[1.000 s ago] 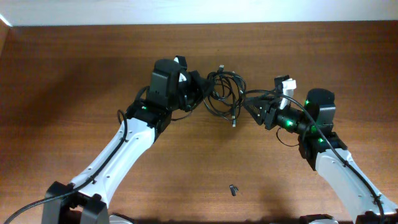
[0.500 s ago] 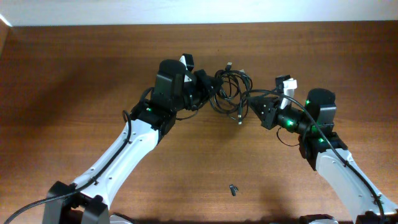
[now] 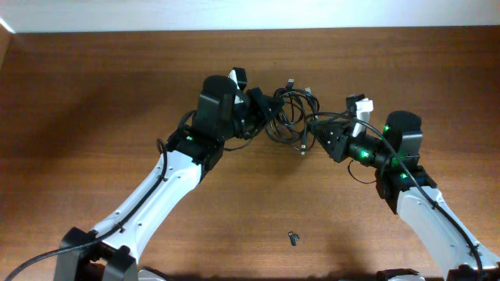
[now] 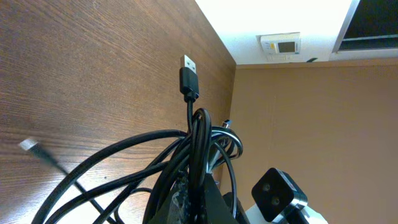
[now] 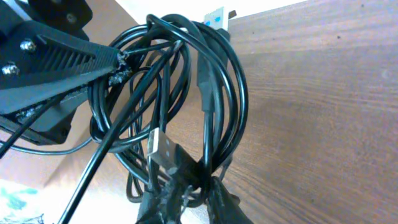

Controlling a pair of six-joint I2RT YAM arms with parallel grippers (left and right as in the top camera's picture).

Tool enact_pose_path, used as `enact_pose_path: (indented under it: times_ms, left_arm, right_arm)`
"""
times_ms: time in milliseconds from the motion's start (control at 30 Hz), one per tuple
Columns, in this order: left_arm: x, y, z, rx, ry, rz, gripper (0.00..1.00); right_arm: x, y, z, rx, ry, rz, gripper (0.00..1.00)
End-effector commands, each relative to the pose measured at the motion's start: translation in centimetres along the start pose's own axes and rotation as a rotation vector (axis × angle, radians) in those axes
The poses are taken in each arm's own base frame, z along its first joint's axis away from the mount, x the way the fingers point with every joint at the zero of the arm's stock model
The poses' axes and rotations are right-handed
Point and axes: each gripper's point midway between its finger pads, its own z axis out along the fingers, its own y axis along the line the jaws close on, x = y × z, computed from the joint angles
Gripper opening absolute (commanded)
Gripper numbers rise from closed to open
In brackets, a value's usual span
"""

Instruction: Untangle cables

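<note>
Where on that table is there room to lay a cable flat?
The table is bare left of the left arm, and between it and the right arm, in front of the cable bundle, save a small dark piece near the front. Mid-back is crowded, where the left gripper and right gripper clamp the bundle.

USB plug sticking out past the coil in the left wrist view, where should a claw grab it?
On the plug, probably the black housing behind the metal tip, pinched across its flat sides, coming from the tip end: it juts clear of the coil there.
</note>
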Motion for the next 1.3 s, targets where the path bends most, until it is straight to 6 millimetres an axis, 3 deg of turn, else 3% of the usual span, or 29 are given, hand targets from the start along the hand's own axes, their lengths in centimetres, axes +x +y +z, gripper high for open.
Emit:
enact_pose_path:
  times_ms: [0,133,167,200,300,367,400,433,567,667,767,867,1033,1167,1267]
  left_arm:
    - [0.5,-1.1,-0.2,0.028,0.016,0.005,0.0]
    - [0.5,-1.1,-0.2,0.028,0.016,0.005,0.0]
    - [0.5,-1.1,-0.2,0.029,0.016,0.005,0.0]
    - [0.5,-1.1,-0.2,0.028,0.016,0.005,0.0]
    - [0.7,-1.3,-0.1,0.032,0.019,0.008,0.0]
    - [1.2,-1.4,0.0,0.033,0.026,0.002,0.0]
    - [1.2,-1.4,0.1,0.033,0.027,-0.001,0.0]
    - [1.2,-1.4,0.1,0.033,0.027,-0.001,0.0]
    - [1.1,-1.4,0.1,0.031,0.023,-0.001,0.0]
    - [-0.1,-0.8,0.0,0.003,-0.046,-0.019,0.0]
    - [-2.2,0.4,-0.2,-0.05,-0.174,-0.13,0.0]
    - [-3.9,2.7,-0.9,-0.139,-0.303,-0.24,0.0]
    - [-4.4,4.4,-1.4,-0.207,-0.358,-0.269,0.0]
    - [-4.2,6.0,-1.9,-0.267,-0.341,-0.293,0.0]
    - [-3.8,5.5,-1.7,-0.229,-0.266,-0.311,0.0]
  right_arm:
    - [-0.2,0.4,-0.1,-0.015,-0.004,-0.015,0.04]
    - [-0.2,0.4,-0.1,-0.016,-0.004,-0.014,0.04]
    - [-0.2,0.4,-0.1,-0.016,-0.004,-0.014,0.1]
    - [-0.2,0.4,-0.1,-0.016,-0.004,-0.015,0.28]
    - [-0.3,0.6,-0.1,-0.028,-0.005,-0.02,0.43]
    - [-0.3,0.7,-0.1,-0.028,-0.007,-0.022,0.27]
    - [-0.3,0.7,-0.1,-0.029,-0.007,-0.022,0.09]
    - [-0.3,0.7,-0.1,-0.028,-0.007,-0.022,0.04]
    - [-0.3,0.7,-0.1,-0.032,-0.005,-0.022,0.04]
    - [-0.3,0.9,-0.1,-0.041,-0.002,-0.022,0.04]
    - [0.0,1.5,-0.1,-0.08,0.01,-0.051,0.04]
    - [0.1,4.0,-0.5,-0.219,0.023,-0.157,0.04]
    - [0.3,4.8,-0.7,-0.266,0.027,-0.195,0.04]
    - [-0.1,3.4,-0.4,-0.186,0.009,-0.173,0.04]
    - [-0.2,-0.8,-0.1,0.052,-0.01,0.035,0.04]
